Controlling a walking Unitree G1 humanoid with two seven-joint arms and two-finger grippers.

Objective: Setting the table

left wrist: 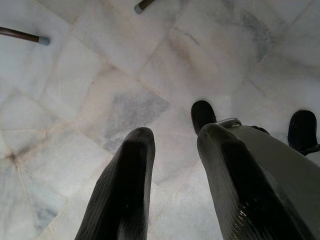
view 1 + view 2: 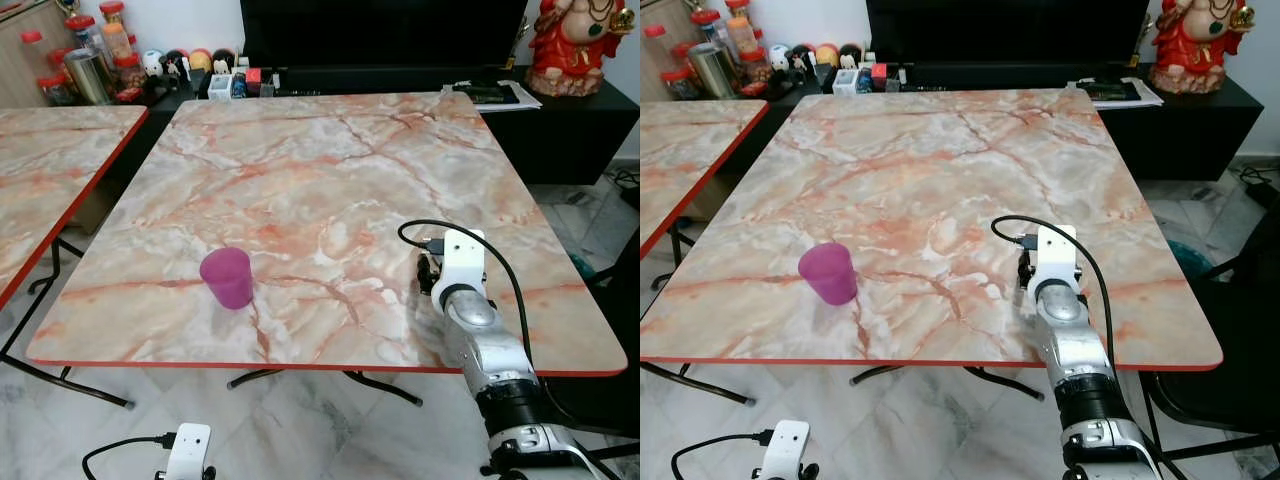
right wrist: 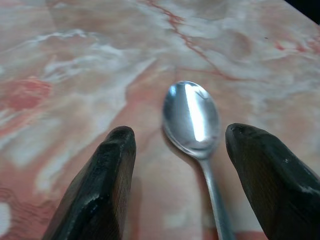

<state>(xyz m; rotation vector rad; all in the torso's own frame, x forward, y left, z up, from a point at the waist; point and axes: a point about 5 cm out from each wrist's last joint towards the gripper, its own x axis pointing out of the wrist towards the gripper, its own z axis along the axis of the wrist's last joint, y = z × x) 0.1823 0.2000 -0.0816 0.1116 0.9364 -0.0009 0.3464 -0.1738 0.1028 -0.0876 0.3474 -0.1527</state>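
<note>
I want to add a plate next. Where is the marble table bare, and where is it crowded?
The marble table is bare beyond the purple cup up to its far edge, and between the cup and the right gripper. That gripper stands open around a spoon near the front right.

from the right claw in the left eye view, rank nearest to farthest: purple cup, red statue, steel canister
1. purple cup, on the table to the left of the right claw.
2. red statue, far right on the black cabinet.
3. steel canister, far left among the jars.

Cup [image 2: 227, 277] on table [image 2: 330, 160] left of spoon [image 3: 192, 119]
</note>
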